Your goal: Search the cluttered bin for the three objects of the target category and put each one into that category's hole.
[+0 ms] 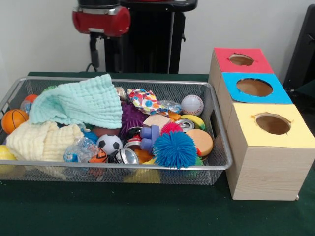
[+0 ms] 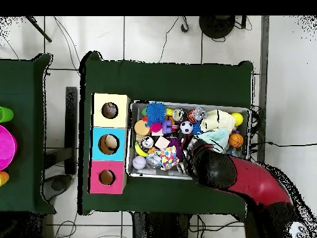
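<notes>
The wire-mesh bin is full of toys; it also shows in the overhead view. One white cloth piece with coloured blotches lies at the bin's far middle and shows in the overhead view. I see no other blotched pieces; they may be buried. The yellow-surround hole tops the nearest wooden box, also in the overhead view. The red and black arm hangs above the bin's far left. In the overhead view the arm covers the bin's edge and hides the gripper.
A mint-green waffle cloth and a cream waffle cloth cover the bin's left part. A blue spiky ball, a soccer ball, a baseball and cans lie among the clutter. Blue-surround and red-surround holes stand behind the yellow one.
</notes>
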Controlling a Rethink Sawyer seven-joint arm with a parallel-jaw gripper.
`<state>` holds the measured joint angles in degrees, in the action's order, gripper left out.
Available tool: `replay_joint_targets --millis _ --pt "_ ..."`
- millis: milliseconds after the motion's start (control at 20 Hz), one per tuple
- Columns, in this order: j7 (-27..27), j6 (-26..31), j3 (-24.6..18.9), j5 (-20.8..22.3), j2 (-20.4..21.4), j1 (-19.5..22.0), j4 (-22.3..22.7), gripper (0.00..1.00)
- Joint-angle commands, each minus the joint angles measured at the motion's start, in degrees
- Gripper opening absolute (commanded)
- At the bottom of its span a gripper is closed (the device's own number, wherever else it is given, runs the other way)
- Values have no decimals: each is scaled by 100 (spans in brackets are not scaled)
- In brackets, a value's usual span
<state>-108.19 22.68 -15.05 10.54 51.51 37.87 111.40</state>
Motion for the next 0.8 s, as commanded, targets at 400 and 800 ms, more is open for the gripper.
replay_joint_targets --millis 400,800 --pt "-1214 -1324 588 -84 -653 -1010 27 100" --pt "-1084 -1832 773 -137 -921 -1078 -54 100"
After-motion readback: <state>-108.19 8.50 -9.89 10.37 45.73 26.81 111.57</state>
